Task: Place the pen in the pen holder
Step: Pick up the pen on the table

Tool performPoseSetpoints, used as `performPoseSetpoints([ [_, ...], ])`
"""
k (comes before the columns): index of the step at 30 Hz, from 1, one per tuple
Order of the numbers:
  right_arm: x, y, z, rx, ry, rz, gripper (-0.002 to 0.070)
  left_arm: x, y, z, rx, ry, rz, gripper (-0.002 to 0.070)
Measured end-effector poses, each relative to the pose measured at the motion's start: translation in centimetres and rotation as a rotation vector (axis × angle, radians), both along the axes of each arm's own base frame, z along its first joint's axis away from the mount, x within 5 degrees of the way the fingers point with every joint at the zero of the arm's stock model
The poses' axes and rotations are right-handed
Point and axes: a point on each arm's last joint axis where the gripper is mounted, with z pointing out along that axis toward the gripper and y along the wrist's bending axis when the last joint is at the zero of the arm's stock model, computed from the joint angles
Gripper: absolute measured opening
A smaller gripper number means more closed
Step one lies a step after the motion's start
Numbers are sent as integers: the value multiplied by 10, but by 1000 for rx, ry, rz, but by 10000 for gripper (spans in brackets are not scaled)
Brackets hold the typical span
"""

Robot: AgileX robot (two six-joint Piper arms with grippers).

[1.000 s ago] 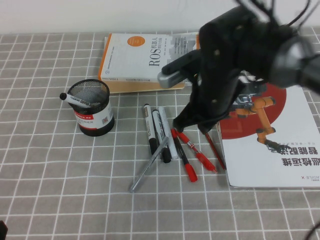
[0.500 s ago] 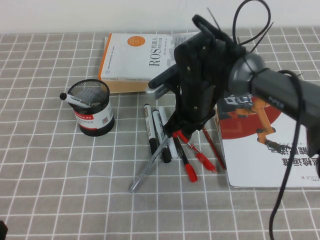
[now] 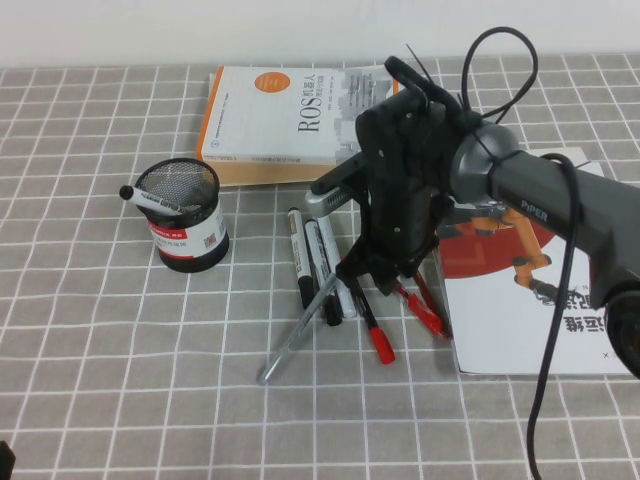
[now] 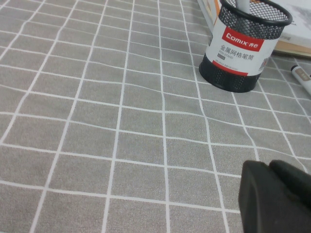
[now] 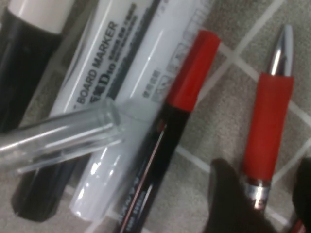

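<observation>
Grasp step: your right gripper (image 3: pixel 385 282), fingers spread, straddles the slim red clear-barrelled pen (image 5: pixel 268 116).
Close squarely on it, then carry to the black wire-mesh pen holder (image 3: pixel 183 216) well away; left gripper (image 4: pixel 277 194) parked, shut and empty.

Even, soft light falls on my worktop (image 3: pixel 100 380) from above, bright without harsh glare. Shadows are faint: a pale one sits close under the pen holder (image 3: pixel 186 230) and under my right pincer (image 3: pixel 392 280). My right wrist view is blurred and close; the pen (image 5: pixel 268 124) shows a small highlight on its metal tip. My left pincer (image 4: pixel 277 196) is a dark, out-of-focus mass at the frame corner.
</observation>
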Motion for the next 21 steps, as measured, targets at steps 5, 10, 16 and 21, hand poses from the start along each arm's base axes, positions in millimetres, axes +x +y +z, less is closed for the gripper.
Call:
performPoseSetpoints([
  [5, -1, 1, -1, 37, 30, -16, 149, 0, 0, 0, 0, 0, 0, -5],
  [10, -4, 7, -1, 94, 67, -10, 64, 0, 0, 0, 0, 0, 0, -5],
  [16, -13, 12, 19, 201, 94, 34, 64, 0, 0, 0, 0, 0, 0, -5],
  [21, -29, 3, 77, 323, -63, 68, 64, 0, 0, 0, 0, 0, 0, -5],
])
